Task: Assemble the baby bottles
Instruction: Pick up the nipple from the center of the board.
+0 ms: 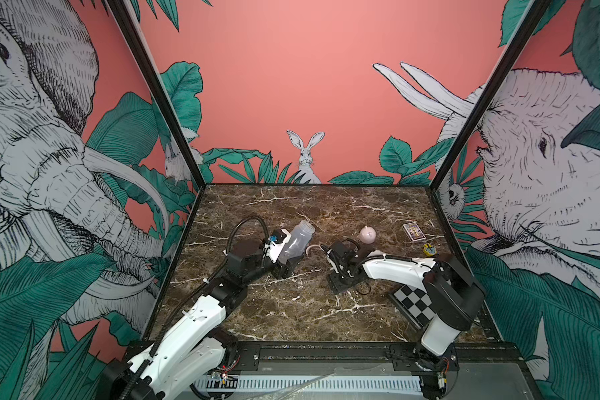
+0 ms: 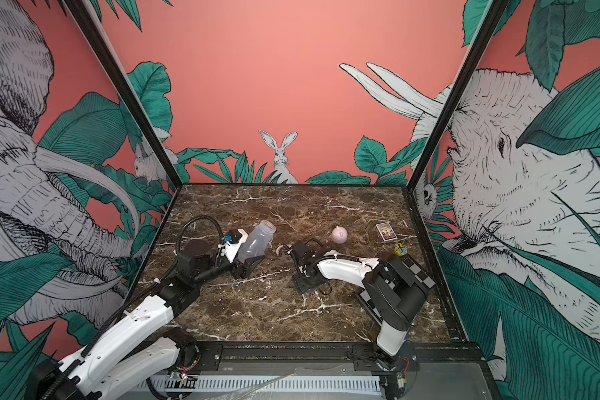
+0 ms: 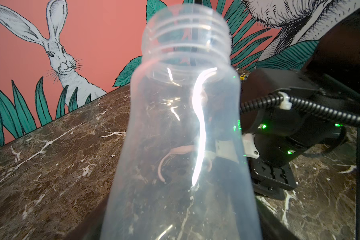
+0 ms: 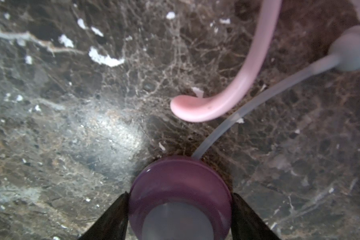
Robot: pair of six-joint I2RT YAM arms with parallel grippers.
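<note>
- The frosted clear bottle body (image 1: 297, 242) is clear of the table and tilted. Its open threaded neck points up and towards the back wall, and its base sits low in the left gripper (image 1: 286, 265).
- The left gripper's fingers are pressed in on the lower end of the bottle body; in the left wrist view the body (image 3: 185, 124) fills the middle of the frame.
- The purple nipple collar (image 4: 179, 187) sits on the marble table (image 1: 291, 311) under the right gripper (image 4: 179, 195). The gripper's two black fingers (image 4: 114, 218) are on opposite sides of the collar, closing on it.
- A clear straw (image 4: 258, 99) runs out from the collar to a grey weight (image 4: 351, 52) on the table.
- The pale pink two-handled ring (image 1: 312, 247) lies on the table between the two grippers, just beside the right one. One curved handle (image 4: 227, 99) ends near the collar, touching the straw or just beside it.
- The pink eared dome cap (image 1: 368, 234) stands upright on the table beyond the right gripper, apart from it.
- Further towards the right wall are a small playing-card box (image 1: 413, 231), a small yellow object (image 1: 429, 248) and a checkerboard (image 1: 413, 301) partly under the right arm.
</note>
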